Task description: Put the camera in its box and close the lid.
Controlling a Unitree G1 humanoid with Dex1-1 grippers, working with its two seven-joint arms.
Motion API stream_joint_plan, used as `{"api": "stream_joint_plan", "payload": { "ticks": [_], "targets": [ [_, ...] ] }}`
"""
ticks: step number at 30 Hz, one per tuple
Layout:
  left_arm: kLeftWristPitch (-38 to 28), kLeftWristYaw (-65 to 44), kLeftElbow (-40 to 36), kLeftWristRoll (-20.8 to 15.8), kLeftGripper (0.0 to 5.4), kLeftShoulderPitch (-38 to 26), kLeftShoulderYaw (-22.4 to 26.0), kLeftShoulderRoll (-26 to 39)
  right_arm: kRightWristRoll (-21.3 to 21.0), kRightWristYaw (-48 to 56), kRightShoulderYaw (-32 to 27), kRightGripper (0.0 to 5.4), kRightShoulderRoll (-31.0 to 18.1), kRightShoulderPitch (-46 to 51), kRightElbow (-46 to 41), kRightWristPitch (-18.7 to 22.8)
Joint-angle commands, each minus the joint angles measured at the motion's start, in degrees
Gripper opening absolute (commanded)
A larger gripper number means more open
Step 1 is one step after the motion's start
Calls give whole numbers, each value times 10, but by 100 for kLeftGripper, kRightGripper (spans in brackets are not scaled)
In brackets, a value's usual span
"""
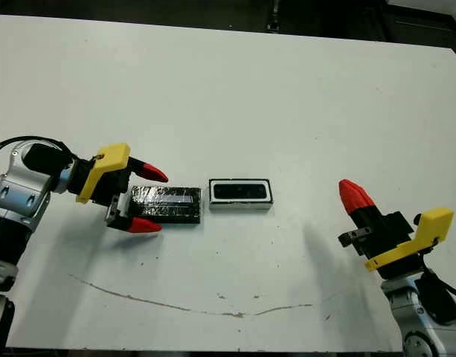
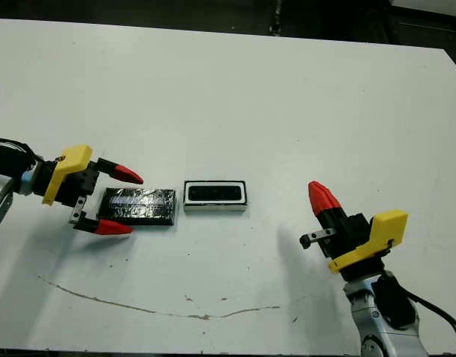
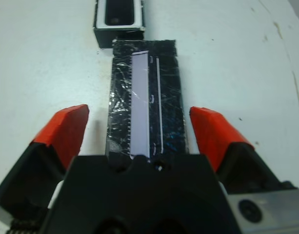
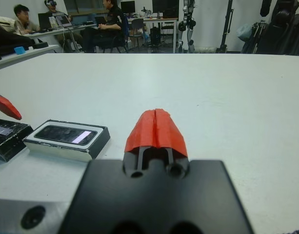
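With the camera point(image 1: 242, 191) apparently already in the box point(image 1: 242, 204), the lid point(image 1: 167, 204) lies just left of it, end-on between the spread left gripper point(image 1: 148, 199) fingers; right gripper point(image 1: 355, 195) pressed together, farther.

Glossy black lid point(image 1: 166, 204) (pale lilac strip); white-rimmed box point(image 1: 241, 194).

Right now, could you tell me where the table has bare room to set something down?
Free: the wide stretch beyond the lid and box, and between box and right gripper. Crowded: around the lid, straddled by the left gripper, box just beside.
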Motion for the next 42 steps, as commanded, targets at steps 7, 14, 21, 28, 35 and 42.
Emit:
{"api": "stream_joint_plan", "payload": {
  "ticks": [7,14,21,28,35,42],
  "targets": [
    [63,17,-39,-16,386,31,14,6,4,0,-4,0,-9,6,3,-2],
    [46,-17,-23,-11,315,22,5,12,2,1,-3,0,-10,5,7,-5],
    [61,-8,-17,-18,315,23,17,6,4,-3,-3,0,-9,5,4,1],
    [24,70,-30,-46,315,54,73,-26,5,0,-2,0,-11,5,7,0],
    [44,103,-29,-100,315,63,109,-61,3,3,0,0,-12,4,10,-5],
    [67,121,-36,-107,315,53,101,-79,-7,0,3,0,-10,6,10,-13]
  ]
}}
